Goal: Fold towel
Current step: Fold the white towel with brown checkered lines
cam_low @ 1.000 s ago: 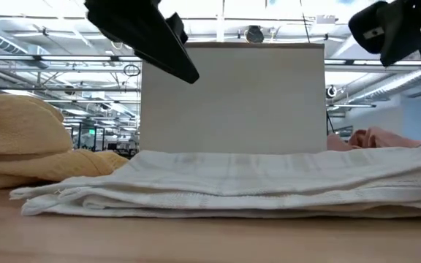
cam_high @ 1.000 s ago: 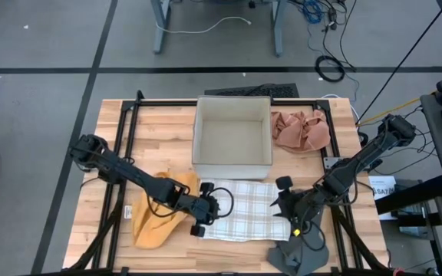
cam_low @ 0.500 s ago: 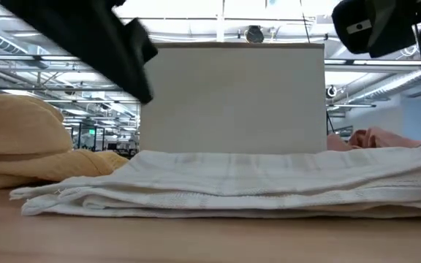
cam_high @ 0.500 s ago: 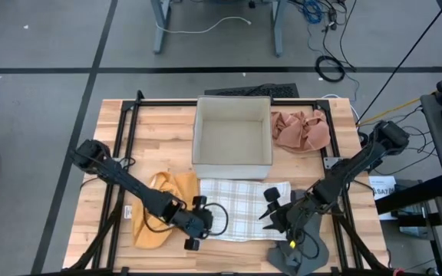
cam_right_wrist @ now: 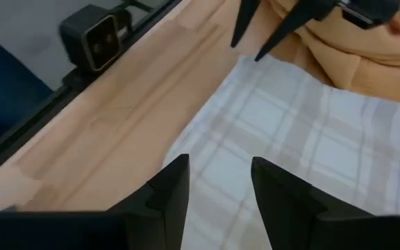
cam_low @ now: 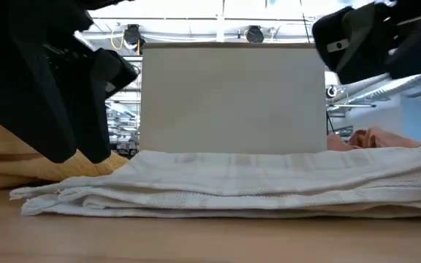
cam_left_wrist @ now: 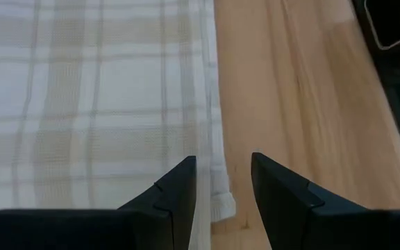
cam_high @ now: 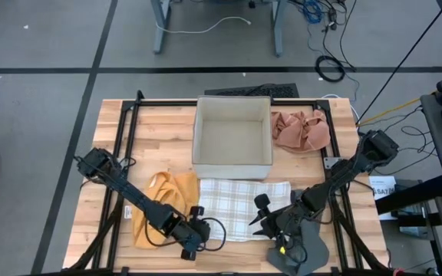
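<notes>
The checked towel point(cam_high: 240, 198) lies folded flat on the wooden table, in front of the white box; the low view shows its stacked layers point(cam_low: 232, 186). My left gripper point(cam_high: 202, 230) stands open low over the towel's near left corner point(cam_left_wrist: 219, 201), its fingers to either side of the towel's near edge. My right gripper point(cam_high: 258, 213) is open above the towel's near right part point(cam_right_wrist: 290, 139), pointing toward the left gripper point(cam_right_wrist: 269, 28). In the low view the left gripper point(cam_low: 86, 109) comes down beside the towel's left end, and the right gripper point(cam_low: 357, 44) hangs higher.
A white box point(cam_high: 232, 138) stands behind the towel. A yellow cloth point(cam_high: 156, 211) lies to its left, a pink cloth point(cam_high: 301, 129) at the far right, a grey cloth point(cam_high: 301, 253) at the near right. A small camera point(cam_right_wrist: 92, 35) sits at the near edge.
Both grippers have gone down and toward the table's near edge. The left one has moved from over the towel's left side to its near left corner. The right one has also shifted left along the towel's near part. The towel lies as before.
</notes>
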Robot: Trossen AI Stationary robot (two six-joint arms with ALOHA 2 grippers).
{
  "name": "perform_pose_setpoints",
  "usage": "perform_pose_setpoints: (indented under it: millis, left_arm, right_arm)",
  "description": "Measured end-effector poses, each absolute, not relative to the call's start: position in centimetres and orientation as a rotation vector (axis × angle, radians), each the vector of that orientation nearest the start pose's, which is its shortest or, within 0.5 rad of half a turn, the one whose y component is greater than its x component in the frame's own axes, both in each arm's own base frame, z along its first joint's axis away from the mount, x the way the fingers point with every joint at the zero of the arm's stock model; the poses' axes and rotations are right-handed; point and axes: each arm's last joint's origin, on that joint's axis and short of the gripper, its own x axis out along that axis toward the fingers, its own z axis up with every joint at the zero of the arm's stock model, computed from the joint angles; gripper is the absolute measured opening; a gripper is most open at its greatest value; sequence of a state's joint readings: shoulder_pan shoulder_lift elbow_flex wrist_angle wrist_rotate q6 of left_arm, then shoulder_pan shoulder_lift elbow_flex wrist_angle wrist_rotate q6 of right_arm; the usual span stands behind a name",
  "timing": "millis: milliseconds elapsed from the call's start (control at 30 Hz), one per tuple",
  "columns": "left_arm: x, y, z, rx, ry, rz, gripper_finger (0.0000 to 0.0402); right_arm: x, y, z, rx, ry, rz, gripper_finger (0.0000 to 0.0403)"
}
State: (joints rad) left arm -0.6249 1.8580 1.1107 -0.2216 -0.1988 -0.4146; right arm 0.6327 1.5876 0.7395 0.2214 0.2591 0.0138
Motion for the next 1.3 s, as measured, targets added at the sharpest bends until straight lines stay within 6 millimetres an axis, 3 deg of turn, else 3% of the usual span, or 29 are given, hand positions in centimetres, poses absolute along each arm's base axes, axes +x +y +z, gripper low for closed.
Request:
perform_pose_setpoints:
  millis: [233, 400, 700, 933, 1033, 1300]
  left_arm:
    - [29.2, -22.4, 15.5, 0.186, 0.898, -0.197, 0.0144]
    - [29.0, -22.9, 14.5, 0.244, 0.915, -0.195, 0.0144]
    - [29.4, -22.9, 12.4, 0.346, 0.921, -0.153, 0.0155]
    - [29.9, -22.2, 12.3, 0.342, 0.925, -0.117, 0.0165]
    - [30.0, -22.2, 12.3, 0.372, 0.920, -0.131, 0.0138]
    - [30.2, -21.8, 12.2, 0.465, 0.918, -0.148, 0.0018]
  right_arm:
    - [26.9, 17.0, 14.6, -0.230, 0.596, 0.304, 0.0146]
    - [27.6, 16.6, 13.4, -0.225, 0.607, 0.281, 0.0146]
    - [28.1, 16.3, 13.0, -0.213, 0.602, 0.266, 0.0146]
    - [28.1, 16.3, 13.1, -0.207, 0.589, 0.267, 0.0146]
    - [28.2, 16.3, 13.1, -0.191, 0.589, 0.262, 0.0146]
    - [28.1, 16.3, 13.1, -0.157, 0.602, 0.254, 0.0146]
